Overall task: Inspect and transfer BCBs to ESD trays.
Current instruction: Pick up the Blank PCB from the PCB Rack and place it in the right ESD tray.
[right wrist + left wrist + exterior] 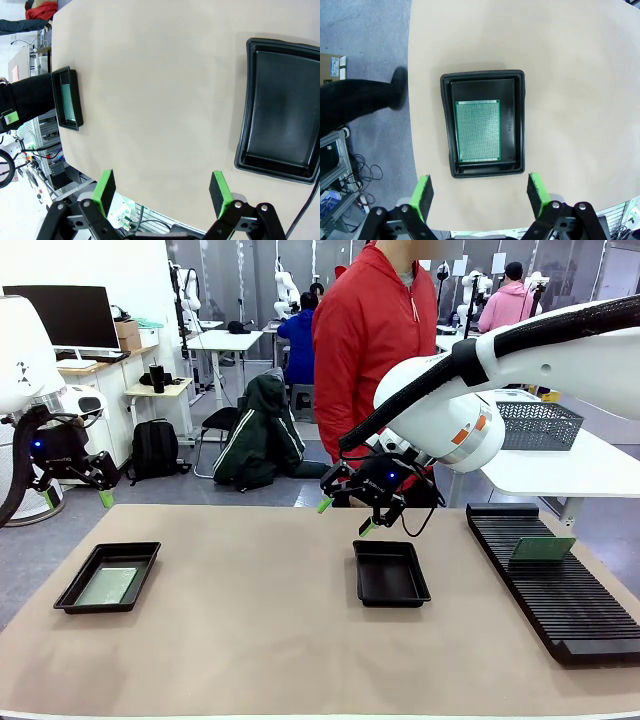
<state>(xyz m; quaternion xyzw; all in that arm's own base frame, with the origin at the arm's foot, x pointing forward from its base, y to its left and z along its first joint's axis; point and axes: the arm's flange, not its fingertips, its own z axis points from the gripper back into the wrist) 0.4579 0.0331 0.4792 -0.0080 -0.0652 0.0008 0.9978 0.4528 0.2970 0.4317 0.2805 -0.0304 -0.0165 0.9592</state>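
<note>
One black ESD tray [72,585] lies at the table's left with a pale green BCB [106,586] flat on its floor. In the left wrist view that tray [482,74] and its BCB [478,131] lie below my open left gripper [480,195], which hangs near the table's left edge [78,496]. A second ESD tray [390,573] sits mid-table with a bare floor. My right gripper [345,517] hovers open well above its far left corner. In the right wrist view this tray [282,110] is at the right, the first tray [67,98] far left, and the right gripper [162,192] holds nothing. Another BCB [543,548] stands in the rack.
A long black slotted rack [560,590] runs along the table's right side. A person in a red jacket [365,340] stands at the far edge behind the right gripper. A grey mesh basket [540,425] sits on a white table beyond.
</note>
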